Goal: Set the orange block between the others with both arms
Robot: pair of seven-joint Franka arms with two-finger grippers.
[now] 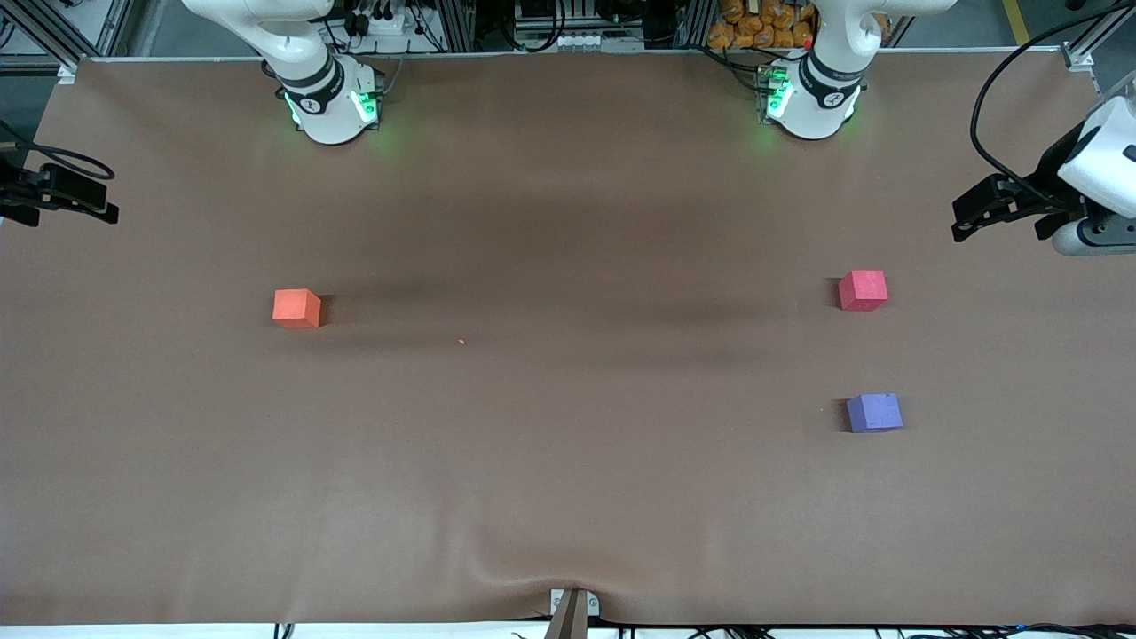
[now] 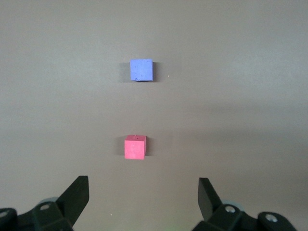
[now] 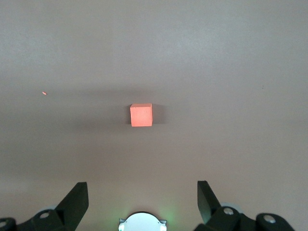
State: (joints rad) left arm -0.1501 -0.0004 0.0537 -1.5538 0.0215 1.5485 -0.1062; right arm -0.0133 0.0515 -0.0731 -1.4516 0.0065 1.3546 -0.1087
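Orange block [image 1: 296,308] sits on the brown tabletop [image 1: 568,461] toward the right arm's end, well apart from the red cube [image 1: 863,290] and the purple cube [image 1: 874,413], which lie toward the left arm's end, the purple one nearer the front camera with a bare gap between them. I see the right gripper [image 3: 143,199] held in the air at the table's edge at its own end, with the orange block [image 3: 141,115] ahead of its fingers and not between them. My left gripper [image 2: 144,198] hangs over the edge at its own end, the red cube [image 2: 135,147] and purple cube [image 2: 141,70] lined up ahead of it. Only the front view shows all three cubes at once; each wrist view shows just its own end. Both sets of jaws stand wide apart, holding and touching nothing. A tiny orange speck [image 1: 461,342] lies near the table's middle.
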